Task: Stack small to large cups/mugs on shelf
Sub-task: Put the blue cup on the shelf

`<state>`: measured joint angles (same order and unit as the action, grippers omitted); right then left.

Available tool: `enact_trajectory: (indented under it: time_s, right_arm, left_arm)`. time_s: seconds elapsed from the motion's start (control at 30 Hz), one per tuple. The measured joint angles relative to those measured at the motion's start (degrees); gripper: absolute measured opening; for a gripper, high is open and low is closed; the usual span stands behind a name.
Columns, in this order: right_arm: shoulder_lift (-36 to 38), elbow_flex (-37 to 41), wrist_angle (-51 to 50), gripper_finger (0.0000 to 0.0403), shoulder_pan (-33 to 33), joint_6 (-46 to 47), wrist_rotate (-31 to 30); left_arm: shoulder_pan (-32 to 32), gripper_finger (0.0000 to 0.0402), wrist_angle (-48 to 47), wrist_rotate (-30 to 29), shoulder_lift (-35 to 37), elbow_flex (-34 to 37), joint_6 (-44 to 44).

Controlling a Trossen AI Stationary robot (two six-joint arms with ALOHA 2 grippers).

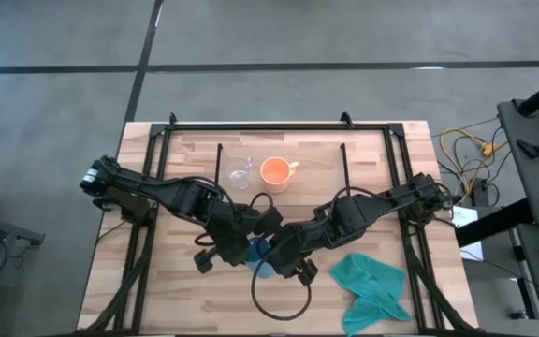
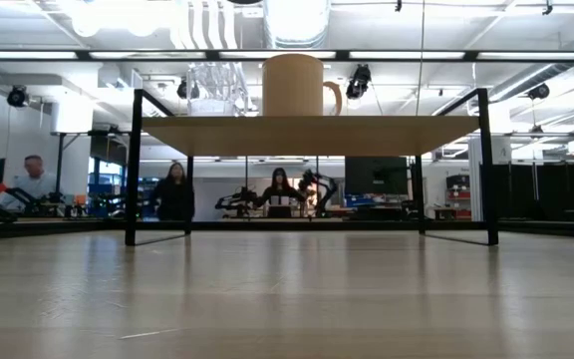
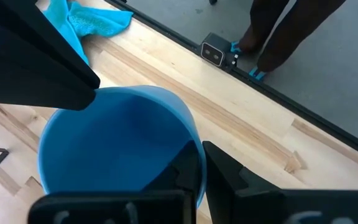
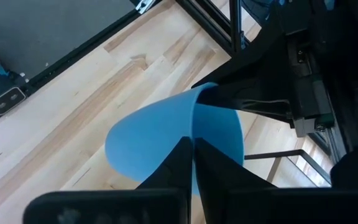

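Note:
The small blue cup (image 1: 260, 255) is between both grippers, over the middle of the table toward its near edge. My left gripper (image 3: 201, 152) and my right gripper (image 4: 192, 144) are each shut on it from opposite sides. The orange mug (image 1: 275, 172) and the clear glass cup (image 1: 239, 175) stand upright side by side on the shelf (image 2: 307, 135), the glass cup (image 2: 212, 90) to the left of the mug (image 2: 292, 85). The low view shows neither the blue cup nor the grippers. My left gripper holds the blue cup (image 3: 117, 149) by its rim (image 3: 197, 140), one finger inside the cup and one outside. The cup is tilted and clear of the table. My right gripper pinches the cup wall (image 4: 188, 127) at the opposite side of the rim, between its two fingers. The cup (image 4: 160, 137) lies tilted on its side above the tabletop.
A teal cloth (image 1: 372, 285) lies crumpled near the table's near right corner. A black cable loop (image 1: 279, 300) hangs from my right arm above the table. People show in the room beyond the table in the low view.

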<state>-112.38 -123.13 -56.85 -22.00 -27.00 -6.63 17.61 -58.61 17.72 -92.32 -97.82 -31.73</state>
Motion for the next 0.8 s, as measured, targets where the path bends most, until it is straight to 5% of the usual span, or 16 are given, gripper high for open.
enact_trajectory:
  time_s: [0.43, 0.8]
  right_arm:
    - [-0.1, 0.2, -0.5, 0.0013, 0.4, 8.1, -2.5]
    - [-0.2, -0.2, -7.6, 0.0077, 0.2, 20.2, -6.3]
  left_arm:
    - [0.0, 0.0, -1.9, -3.9, -0.2, 0.0, -0.1]
    - [-1.0, 0.0, -2.2, -6.6, -0.3, 1.7, 2.3]
